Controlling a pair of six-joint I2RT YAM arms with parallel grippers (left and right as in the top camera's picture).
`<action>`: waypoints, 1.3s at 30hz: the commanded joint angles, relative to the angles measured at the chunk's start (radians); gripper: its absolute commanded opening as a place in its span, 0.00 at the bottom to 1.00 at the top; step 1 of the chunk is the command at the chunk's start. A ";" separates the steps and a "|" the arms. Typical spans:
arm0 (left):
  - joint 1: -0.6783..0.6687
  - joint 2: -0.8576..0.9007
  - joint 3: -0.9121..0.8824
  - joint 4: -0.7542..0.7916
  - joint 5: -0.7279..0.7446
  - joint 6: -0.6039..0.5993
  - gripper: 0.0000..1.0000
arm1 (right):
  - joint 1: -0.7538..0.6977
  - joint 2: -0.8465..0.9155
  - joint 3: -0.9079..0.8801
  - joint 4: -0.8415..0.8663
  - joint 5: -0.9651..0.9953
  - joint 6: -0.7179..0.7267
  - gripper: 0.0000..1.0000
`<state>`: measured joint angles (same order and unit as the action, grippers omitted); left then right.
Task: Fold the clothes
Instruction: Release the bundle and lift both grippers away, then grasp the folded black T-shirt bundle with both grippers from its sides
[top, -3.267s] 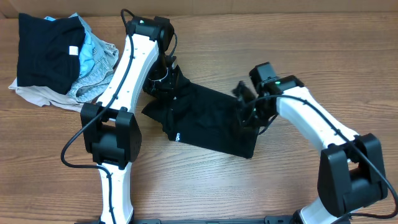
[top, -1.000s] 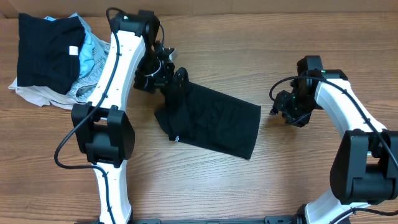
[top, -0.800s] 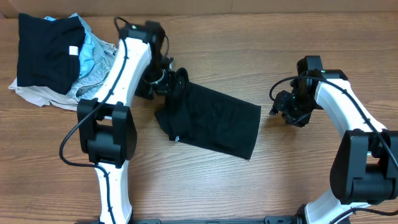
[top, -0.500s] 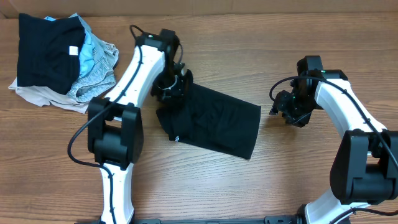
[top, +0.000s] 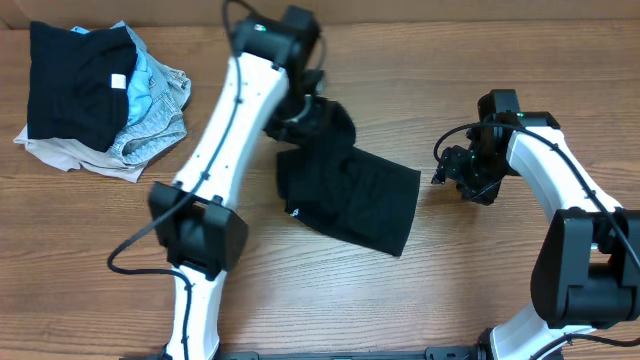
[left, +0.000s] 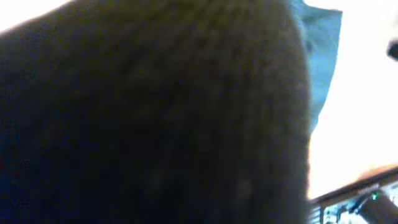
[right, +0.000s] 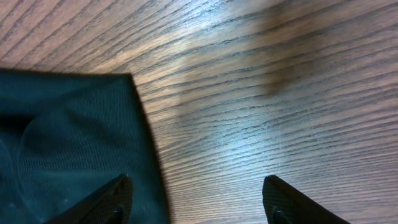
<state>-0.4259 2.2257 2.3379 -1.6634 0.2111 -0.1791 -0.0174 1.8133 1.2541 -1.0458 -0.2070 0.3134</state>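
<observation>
The wooden table (top: 480, 60) carries everything. At its middle lies the black T-shirt (top: 360, 195), folded to a rough rectangle. Its long axis slants from the upper left down to the lower right, and its upper-left corner is gathered into a lump. Only the overhead view shows this whole shape. The left wrist view is filled almost edge to edge by blurred dark fabric, with a pale blue patch at its top right. The right wrist view shows just one squared corner of the shirt, lying flat on the wood grain.

Well apart, at the table's far left corner, sits a pile of clothes (top: 95, 95): a black piece on top, light blue and beige beneath.

The left fingers (top: 312, 115) are buried in the gathered lump, pinching it. The right fingers (right: 199, 199) are spread wide just beside the shirt's right edge, holding nothing. A small white logo (top: 297, 211) marks the shirt's lower-left edge.
</observation>
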 joint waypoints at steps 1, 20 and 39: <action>-0.093 -0.007 -0.004 0.024 -0.012 -0.032 0.04 | -0.037 0.001 0.017 0.005 -0.004 -0.003 0.71; -0.369 -0.005 -0.220 0.351 -0.001 -0.167 0.04 | -0.080 0.001 0.017 0.008 -0.005 -0.004 0.71; -0.317 -0.012 0.039 0.154 0.002 -0.138 0.63 | -0.080 0.001 0.018 -0.003 -0.086 -0.042 0.75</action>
<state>-0.7937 2.2280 2.2253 -1.4506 0.2527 -0.3527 -0.0975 1.8133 1.2541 -1.0500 -0.2249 0.3077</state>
